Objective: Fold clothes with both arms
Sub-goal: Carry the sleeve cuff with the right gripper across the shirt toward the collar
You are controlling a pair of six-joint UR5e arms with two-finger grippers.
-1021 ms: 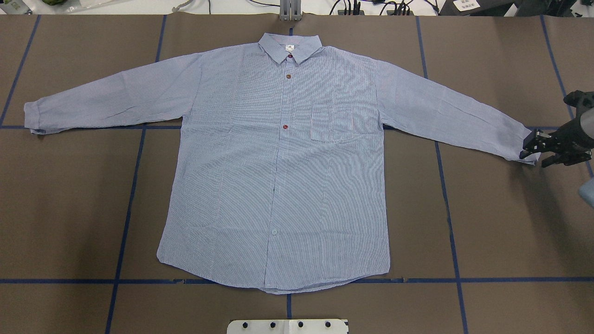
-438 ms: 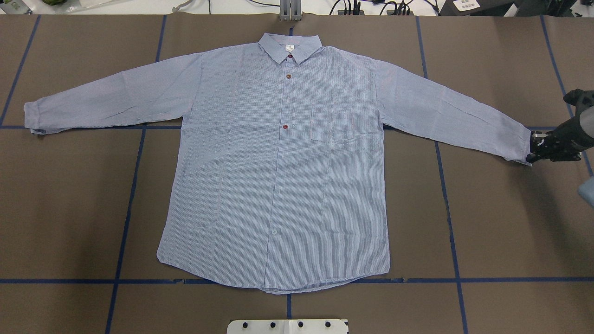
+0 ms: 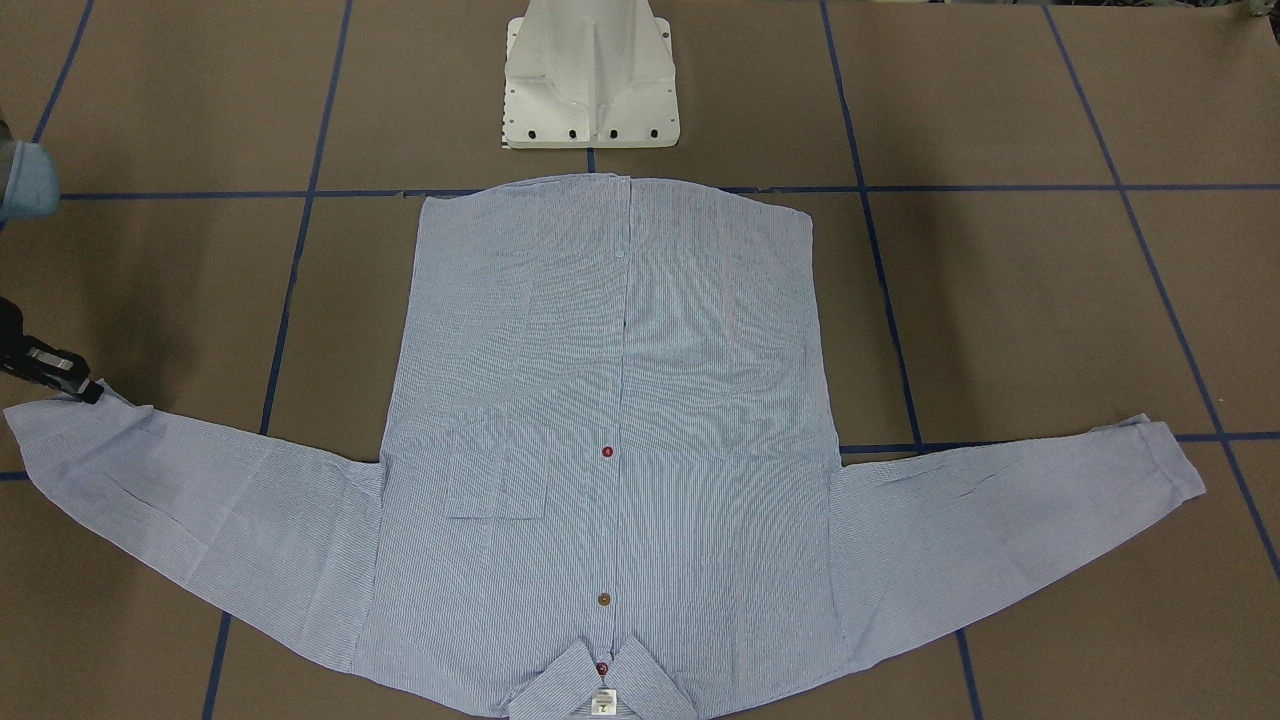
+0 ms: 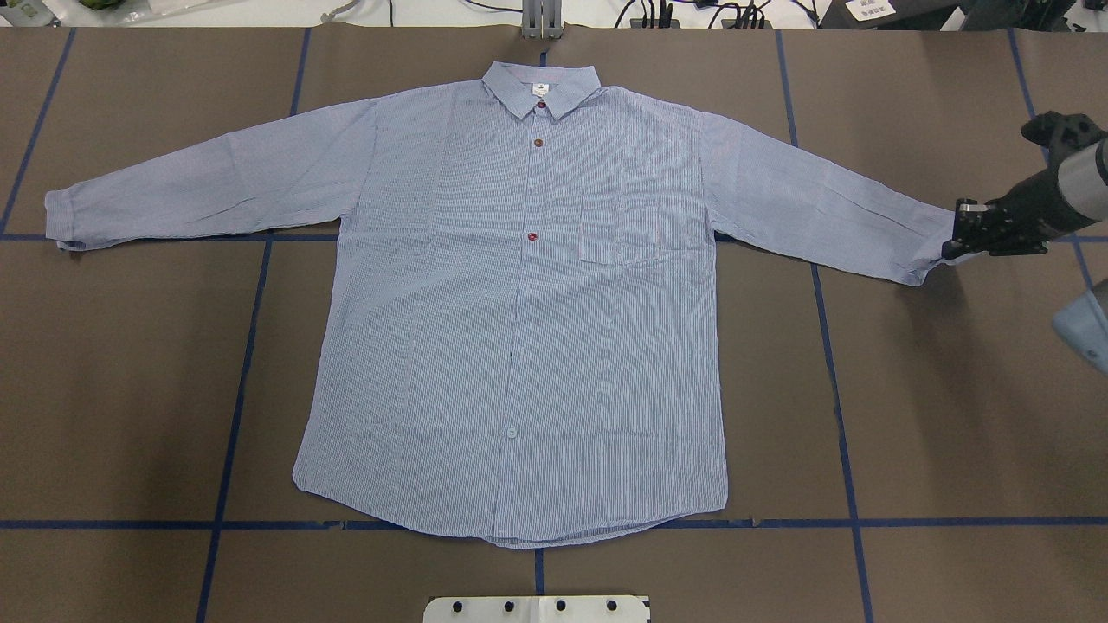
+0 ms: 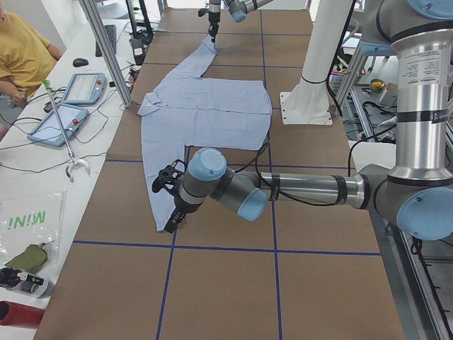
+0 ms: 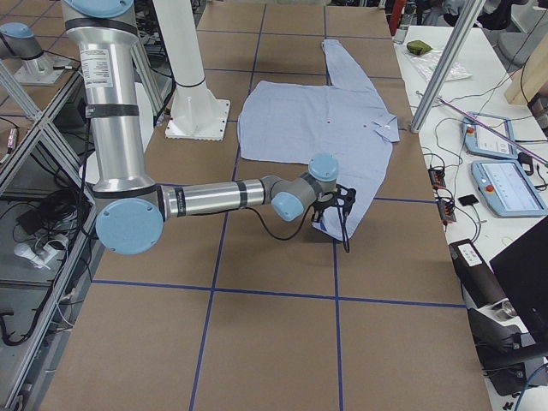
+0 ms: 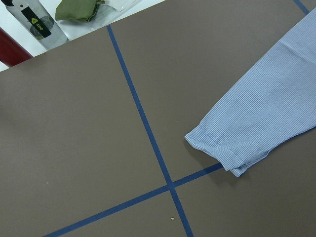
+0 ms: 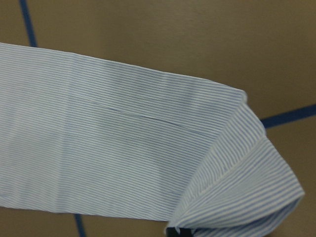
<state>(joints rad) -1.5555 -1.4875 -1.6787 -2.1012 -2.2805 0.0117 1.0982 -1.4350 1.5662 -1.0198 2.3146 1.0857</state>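
The light blue striped shirt (image 4: 519,303) lies flat, front up, collar at the far edge, both sleeves spread; it also shows in the front-facing view (image 3: 610,400). My right gripper (image 4: 956,236) is shut on the right-hand sleeve's cuff (image 4: 930,260) and holds it raised. The cuff folds over in the right wrist view (image 8: 247,187). The same gripper shows at the front-facing view's left edge (image 3: 85,388). My left gripper (image 5: 172,212) shows only in the exterior left view, over the other sleeve's cuff (image 7: 222,148); it is open.
The white pedestal base (image 3: 590,80) stands at the shirt's hem side. Blue tape lines (image 4: 234,407) cross the brown table. A side bench holds tablets (image 5: 67,106), with a person in yellow (image 5: 21,57) beside it. A bottle (image 7: 34,24) lies past the table's end.
My right gripper went from open around the cuff to shut on it. It then moved towards the far edge and the shirt's body, drawing the cuff up and inward.
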